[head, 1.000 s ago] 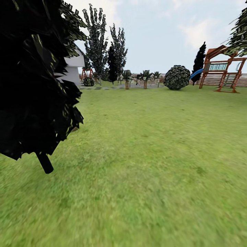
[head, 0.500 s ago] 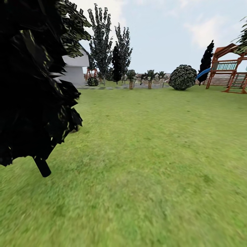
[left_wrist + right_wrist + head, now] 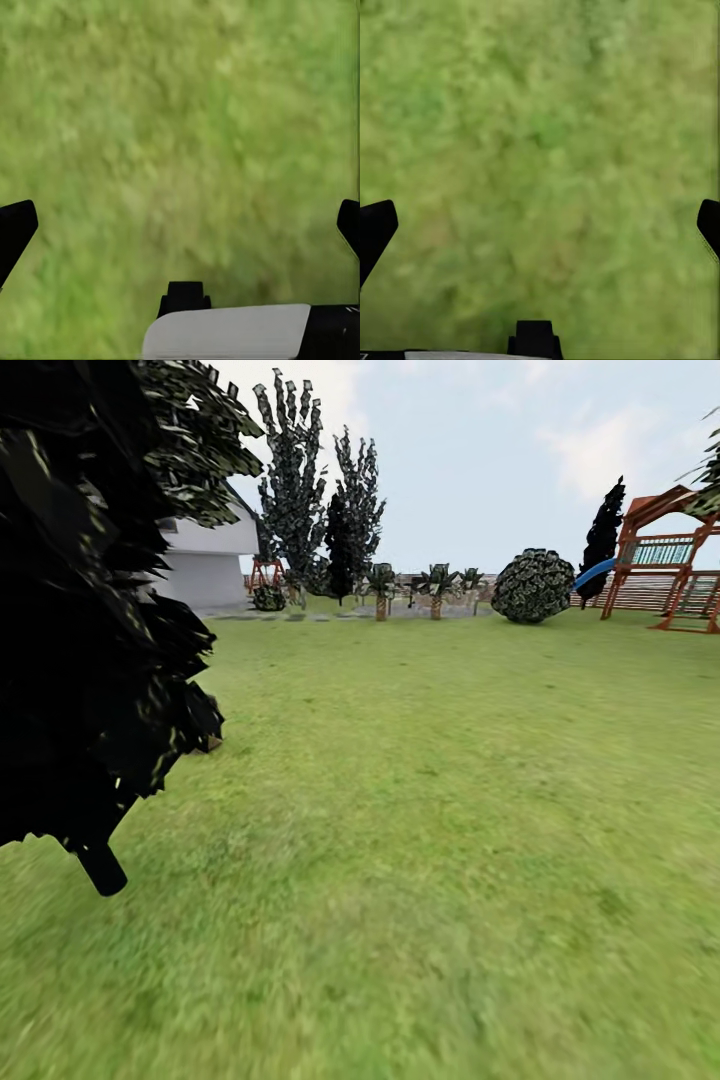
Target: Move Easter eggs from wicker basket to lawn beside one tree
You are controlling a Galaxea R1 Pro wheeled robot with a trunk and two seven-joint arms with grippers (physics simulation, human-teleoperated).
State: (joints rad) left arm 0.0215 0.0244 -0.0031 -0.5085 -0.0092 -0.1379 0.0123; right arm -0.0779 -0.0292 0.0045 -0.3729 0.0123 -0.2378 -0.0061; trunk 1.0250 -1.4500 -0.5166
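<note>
The lawn spreads wide and green across the head view. The Easter eggs are out of view, and only an edge of the wicker basket shows by the dark tree. In the left wrist view my left gripper hangs open over bare grass, its black fingertips at the picture's two edges. In the right wrist view my right gripper is open the same way over grass, with nothing between its fingertips.
A dark cone-shaped tree looms close at the left, a small brown shape at its foot. Far back stand a white house, tall ragged trees, short palms, a round bush and a red playset.
The whole head view has shifted with the camera: far things slid right, and the dark tree now sits further left and lower. Nothing on the lawn has moved.
</note>
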